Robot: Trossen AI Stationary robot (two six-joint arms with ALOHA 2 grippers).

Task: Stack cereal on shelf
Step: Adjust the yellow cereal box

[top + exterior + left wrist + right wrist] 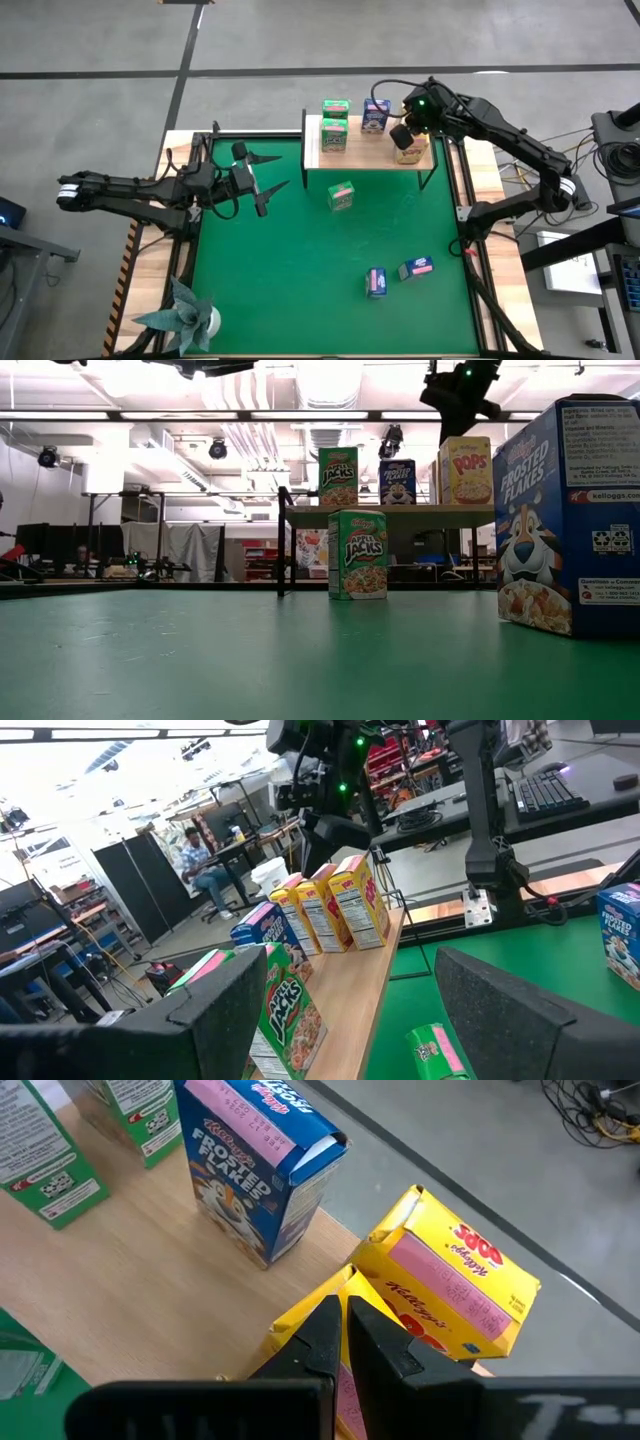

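Note:
The shelf (372, 152) stands at the mat's far edge. On it stand two green cereal boxes (334, 133), a blue one (375, 116) and yellow ones (330, 905) in a row at its right end. My right gripper (338, 1302) is shut and slants down over the yellow boxes (450, 1280); in the low view it (455, 420) hangs over the yellow box (466, 470). My left gripper (285, 172) waits open, level, left of the shelf. On the mat stand a green box (341, 196) and two blue boxes (376, 283), (416, 268). My right gripper's shut fingers (318, 1330) point slanting down at the top of a yellow box (300, 1315) on the shelf's right end. I cannot tell whether they touch it.
A teal paper plant (185, 315) stands at the mat's near left corner. The shelf's thin black legs (283, 545) rise from the mat. In the low view a blue box (565, 515) stands close at the right. Bare green mat (280, 280) lies between the arms.

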